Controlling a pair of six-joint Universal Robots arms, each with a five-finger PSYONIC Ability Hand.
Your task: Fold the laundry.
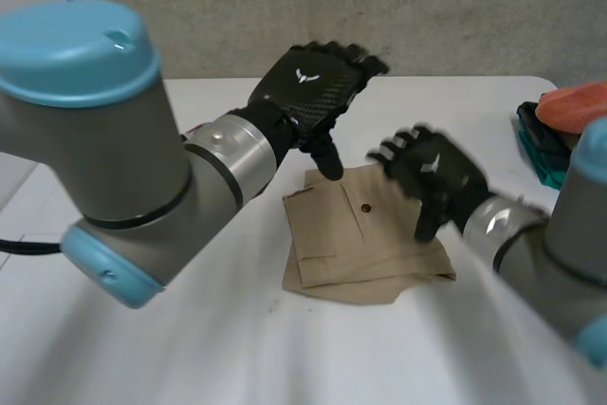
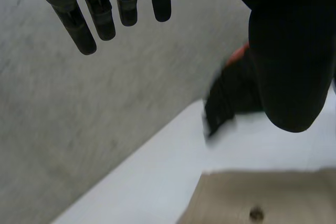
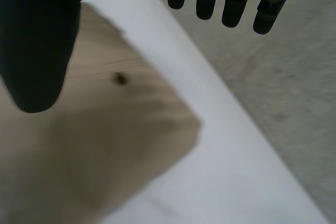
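Folded tan trousers [image 1: 365,239] lay mid-way on the white table [image 1: 237,358] — right hand [image 1: 436,173] nearer, over their right edge; left hand [image 1: 308,92] above the far corner. Both slack-fingered, holding nothing.

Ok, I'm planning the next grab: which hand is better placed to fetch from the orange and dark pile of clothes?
Probably the right. The pile lies at the robot's right, and the right hand hovers open nearer to it. The left hand, also open, is farther away above the tan garment.
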